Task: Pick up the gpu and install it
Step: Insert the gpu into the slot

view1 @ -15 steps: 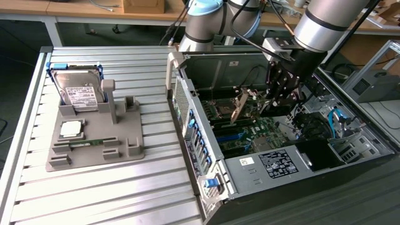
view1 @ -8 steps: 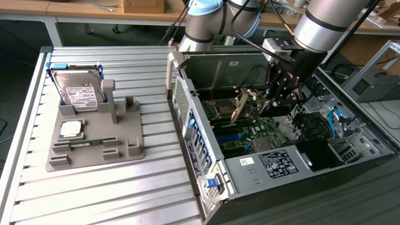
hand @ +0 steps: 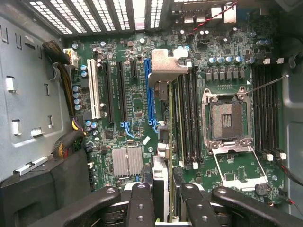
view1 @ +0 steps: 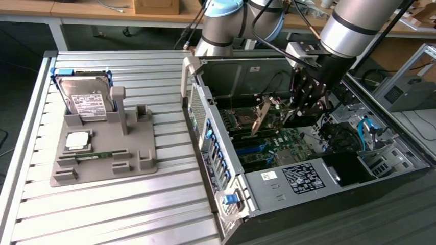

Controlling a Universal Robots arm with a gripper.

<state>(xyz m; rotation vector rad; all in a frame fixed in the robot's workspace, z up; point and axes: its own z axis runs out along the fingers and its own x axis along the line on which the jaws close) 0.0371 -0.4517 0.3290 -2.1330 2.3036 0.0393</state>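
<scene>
The gpu hangs inside the open computer case, just above the motherboard, as a thin greenish-brown board seen tilted. My gripper reaches down into the case and is shut on it. In the wrist view the gpu runs edge-on away from my gripper, with its silver bracket at the far end. The black fingers press on the card from both sides. It hovers beside the long blue slot, between that slot and the memory slots.
An open CPU socket, a finned heatsink and cable bundles surround the card. On the slatted table a grey fixture holds a hard drive, a CPU chip and a memory stick. Case walls stand close around the gripper.
</scene>
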